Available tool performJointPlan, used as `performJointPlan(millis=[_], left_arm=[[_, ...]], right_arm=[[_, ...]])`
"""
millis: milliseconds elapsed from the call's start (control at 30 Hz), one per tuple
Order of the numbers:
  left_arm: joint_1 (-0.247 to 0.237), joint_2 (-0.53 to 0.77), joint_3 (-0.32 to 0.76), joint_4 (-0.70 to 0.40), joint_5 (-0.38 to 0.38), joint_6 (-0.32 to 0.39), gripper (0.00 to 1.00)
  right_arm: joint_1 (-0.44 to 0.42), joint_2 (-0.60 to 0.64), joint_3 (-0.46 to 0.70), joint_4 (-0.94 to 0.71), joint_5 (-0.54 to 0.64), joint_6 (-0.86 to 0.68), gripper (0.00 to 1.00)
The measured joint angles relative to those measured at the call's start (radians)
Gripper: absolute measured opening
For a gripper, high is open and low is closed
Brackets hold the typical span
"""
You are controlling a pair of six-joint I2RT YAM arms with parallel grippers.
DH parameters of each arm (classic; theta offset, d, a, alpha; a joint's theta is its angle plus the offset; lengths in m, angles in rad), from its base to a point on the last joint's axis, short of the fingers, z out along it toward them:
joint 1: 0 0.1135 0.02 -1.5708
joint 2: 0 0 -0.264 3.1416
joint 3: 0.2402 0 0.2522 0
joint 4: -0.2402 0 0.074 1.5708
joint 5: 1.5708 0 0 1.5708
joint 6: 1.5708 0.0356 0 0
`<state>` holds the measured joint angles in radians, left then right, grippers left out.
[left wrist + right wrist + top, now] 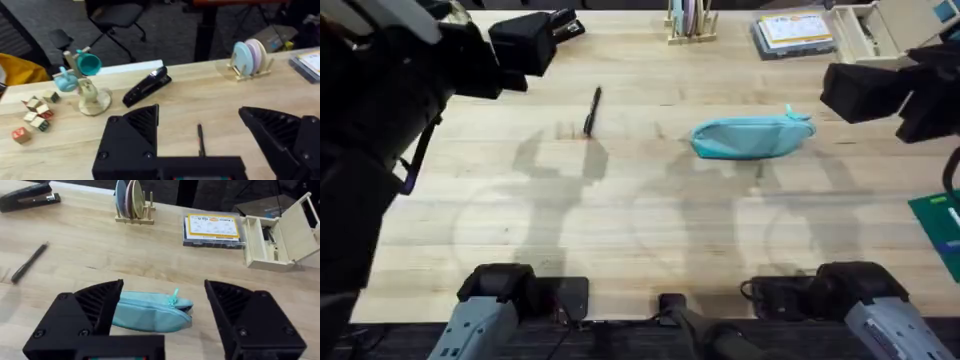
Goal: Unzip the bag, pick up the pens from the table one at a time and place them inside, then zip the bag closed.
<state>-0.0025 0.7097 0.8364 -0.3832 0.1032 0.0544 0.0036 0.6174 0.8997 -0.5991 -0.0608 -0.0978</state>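
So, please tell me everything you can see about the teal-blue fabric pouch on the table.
The long, soft teal-blue fabric pencil pouch lies flat on the light wooden table, right of centre, its length running across the table. A zipper runs along its upper side, and a small teal pull tab stands up near one end. The zipper looks open near the pull tab, as far as can be seen. Nothing touches the pouch but the table. The thin dark pen lies well apart from it.
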Motion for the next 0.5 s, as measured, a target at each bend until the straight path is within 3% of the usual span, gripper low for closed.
performJointPlan(millis=[100,300,367,400,500], left_arm=[[0.0,0.018,0.011,-0.027,0.039,0.018,0.993],[-0.041,0.044,0.011,-0.069,0.179,0.143,0.993],[-0.077,0.057,0.012,-0.086,0.219,0.197,0.993],[-0.16,0.101,0.012,-0.093,0.261,0.265,0.993],[-0.227,0.147,0.012,-0.092,0.276,0.29,0.993]], right_arm=[[0.0,0.0,0.001,-0.003,0.0,0.0,0.997],[0.0,0.0,0.003,-0.01,0.0,0.0,0.997],[0.0,0.0,0.003,-0.01,0.0,0.0,0.998],[0.0,0.0,0.003,-0.01,0.0,-0.011,0.998],[0.0,0.0,0.003,-0.01,0.0,-0.026,0.998]])
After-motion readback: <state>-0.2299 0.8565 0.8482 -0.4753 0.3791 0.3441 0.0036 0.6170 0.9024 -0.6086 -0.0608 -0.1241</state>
